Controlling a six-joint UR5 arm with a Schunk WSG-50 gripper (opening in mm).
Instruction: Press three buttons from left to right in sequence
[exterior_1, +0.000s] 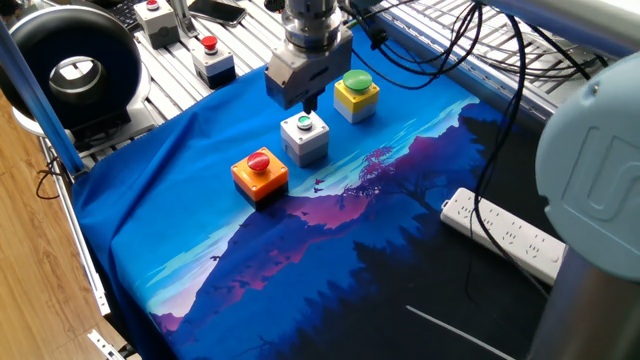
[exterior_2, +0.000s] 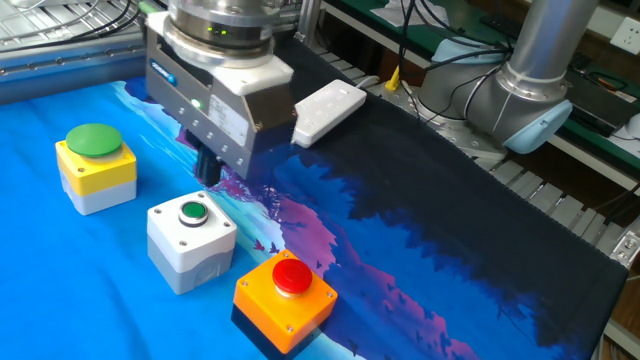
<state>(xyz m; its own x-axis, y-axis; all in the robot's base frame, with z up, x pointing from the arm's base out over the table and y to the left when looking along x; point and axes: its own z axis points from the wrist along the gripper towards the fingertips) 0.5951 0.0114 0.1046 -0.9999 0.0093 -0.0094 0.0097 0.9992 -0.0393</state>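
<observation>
Yellow box with the large green dome (exterior_1: 356, 92) sits just beside my gripper (exterior_1: 310, 100); grey box (exterior_2: 190, 240) just below, orange box (exterior_2: 284, 298) beyond | I cannot tell the fingers' state | risk: off-centre descent clips the box edge; tabletop cloth lets it slide

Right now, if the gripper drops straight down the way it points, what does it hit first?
Probably the blue mat, close behind the grey box. The gripper hangs above and just beyond its small green button, though depth is unclear, so it might clip the box's back edge.
</observation>
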